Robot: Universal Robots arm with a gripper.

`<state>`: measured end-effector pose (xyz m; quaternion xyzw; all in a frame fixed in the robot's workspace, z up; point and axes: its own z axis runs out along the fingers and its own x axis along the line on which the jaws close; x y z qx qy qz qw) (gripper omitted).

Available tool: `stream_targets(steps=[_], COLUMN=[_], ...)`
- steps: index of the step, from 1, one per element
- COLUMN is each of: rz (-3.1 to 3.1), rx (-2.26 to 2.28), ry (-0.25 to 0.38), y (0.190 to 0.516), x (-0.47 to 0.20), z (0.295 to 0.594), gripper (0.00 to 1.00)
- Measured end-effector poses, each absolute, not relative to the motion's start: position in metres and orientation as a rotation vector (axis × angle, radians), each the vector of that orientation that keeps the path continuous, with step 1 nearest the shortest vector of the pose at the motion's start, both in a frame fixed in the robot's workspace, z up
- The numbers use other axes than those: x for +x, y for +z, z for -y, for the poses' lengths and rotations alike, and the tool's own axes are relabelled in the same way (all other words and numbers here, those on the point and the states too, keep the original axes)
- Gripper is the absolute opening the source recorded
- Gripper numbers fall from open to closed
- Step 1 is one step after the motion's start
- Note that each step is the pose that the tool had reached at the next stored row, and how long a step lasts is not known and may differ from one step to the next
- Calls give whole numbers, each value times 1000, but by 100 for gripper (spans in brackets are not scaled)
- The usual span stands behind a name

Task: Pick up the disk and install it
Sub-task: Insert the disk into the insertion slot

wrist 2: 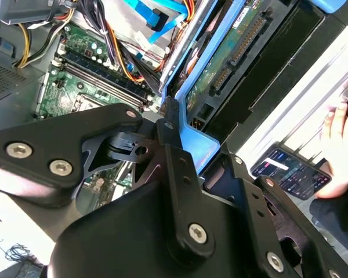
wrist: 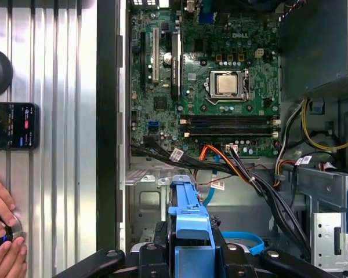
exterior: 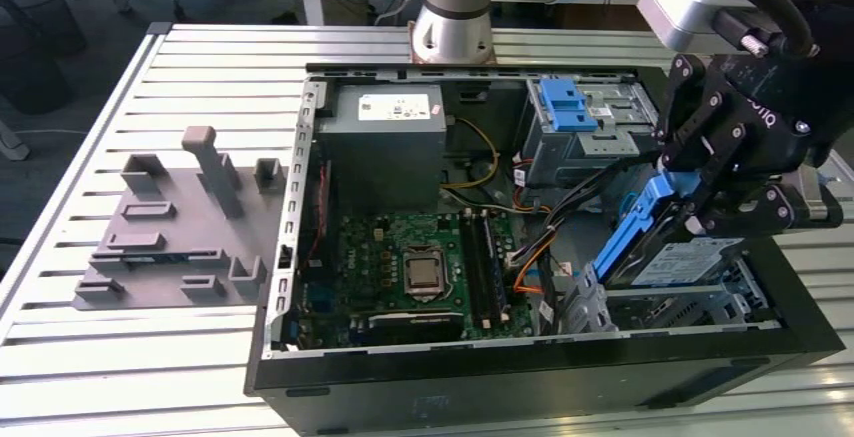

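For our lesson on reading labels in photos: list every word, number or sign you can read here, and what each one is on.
White sticker on the grey metal box: print too small to read.
Label on the disk, held in the gripper: too small to read.
Tags on the cables: too small to read.
Phone screen: unreadable.

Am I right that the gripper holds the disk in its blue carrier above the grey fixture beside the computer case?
Not quite: in the exterior view the gripper holds the disk tilted over the drive cage inside the computer case, not above the grey fixture.
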<state>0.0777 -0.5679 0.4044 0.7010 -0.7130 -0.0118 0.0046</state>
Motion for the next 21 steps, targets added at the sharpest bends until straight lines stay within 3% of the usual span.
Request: stream_targets(steps=[21], rz=[2234], rx=[2196], ry=[-37], y=[387], x=[78], z=[568], gripper=[36])
